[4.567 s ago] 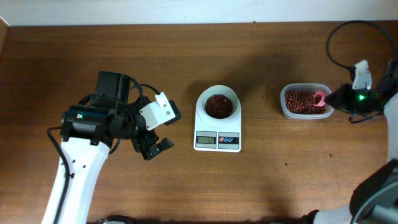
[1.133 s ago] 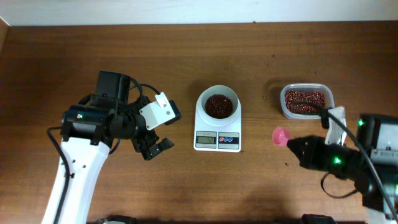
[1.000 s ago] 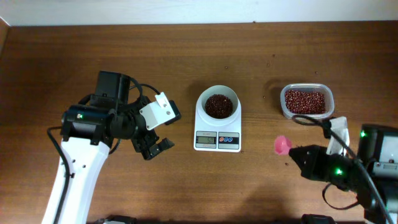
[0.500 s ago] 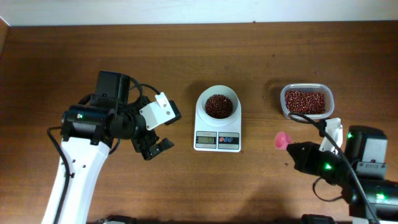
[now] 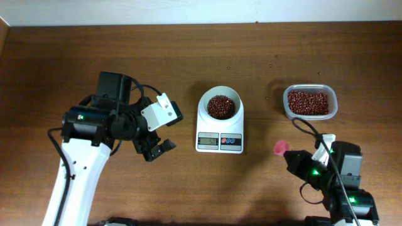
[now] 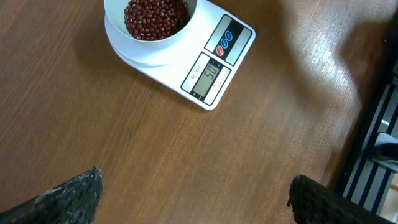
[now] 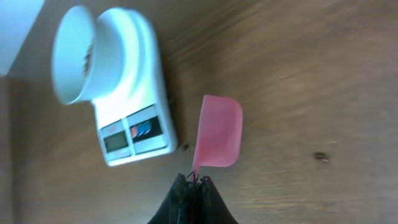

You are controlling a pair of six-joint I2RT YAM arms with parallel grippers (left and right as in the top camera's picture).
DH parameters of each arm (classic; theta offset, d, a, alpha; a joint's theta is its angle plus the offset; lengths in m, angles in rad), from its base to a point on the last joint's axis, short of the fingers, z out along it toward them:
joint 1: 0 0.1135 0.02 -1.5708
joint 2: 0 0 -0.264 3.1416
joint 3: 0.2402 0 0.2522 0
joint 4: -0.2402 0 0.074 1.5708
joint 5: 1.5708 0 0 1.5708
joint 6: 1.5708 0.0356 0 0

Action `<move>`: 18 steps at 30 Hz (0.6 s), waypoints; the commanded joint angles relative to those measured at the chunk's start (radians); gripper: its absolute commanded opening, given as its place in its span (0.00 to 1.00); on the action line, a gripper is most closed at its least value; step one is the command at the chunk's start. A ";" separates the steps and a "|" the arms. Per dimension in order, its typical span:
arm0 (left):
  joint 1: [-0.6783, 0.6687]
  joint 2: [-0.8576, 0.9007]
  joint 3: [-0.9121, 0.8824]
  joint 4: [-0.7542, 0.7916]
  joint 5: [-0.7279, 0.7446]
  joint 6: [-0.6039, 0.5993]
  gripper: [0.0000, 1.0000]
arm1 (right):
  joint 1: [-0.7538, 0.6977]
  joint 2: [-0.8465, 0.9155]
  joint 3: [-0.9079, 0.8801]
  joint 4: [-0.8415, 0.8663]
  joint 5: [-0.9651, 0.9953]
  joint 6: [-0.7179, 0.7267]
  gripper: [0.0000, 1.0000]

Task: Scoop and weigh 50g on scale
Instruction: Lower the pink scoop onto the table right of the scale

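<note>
The white scale stands at the table's middle, its round bowl holding red beans; it also shows in the left wrist view and the right wrist view. My right gripper is shut on the handle of a pink scoop, right of the scale and low over the table. In the right wrist view the scoop looks empty ahead of my shut gripper. My left gripper stands open left of the scale, with only bare wood between its fingertips.
A clear tub of red beans sits at the back right. A few loose beans lie on the wood behind it. A black cable runs from the right arm toward the tub.
My right gripper has drawn back toward the front edge with the pink scoop, away from the tub. The left arm has not moved.
</note>
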 commanded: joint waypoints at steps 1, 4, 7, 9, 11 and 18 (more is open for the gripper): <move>0.000 0.002 0.006 -0.002 0.003 0.008 0.99 | 0.005 0.021 -0.040 0.003 0.122 0.219 0.04; 0.000 0.002 0.006 -0.002 0.003 0.008 0.99 | 0.005 0.075 -0.043 0.023 0.122 0.254 0.04; 0.000 0.002 0.006 -0.002 0.003 0.009 0.99 | 0.005 0.152 -0.043 0.050 0.120 0.281 0.04; 0.000 0.002 0.006 -0.002 0.003 0.008 0.99 | 0.005 0.229 -0.043 0.070 0.119 0.343 0.04; 0.000 0.002 0.006 -0.002 0.003 0.009 0.99 | 0.005 0.319 -0.043 0.110 0.095 0.363 0.04; 0.000 0.002 0.006 -0.002 0.003 0.008 0.99 | 0.005 0.496 -0.043 0.178 0.055 0.363 0.14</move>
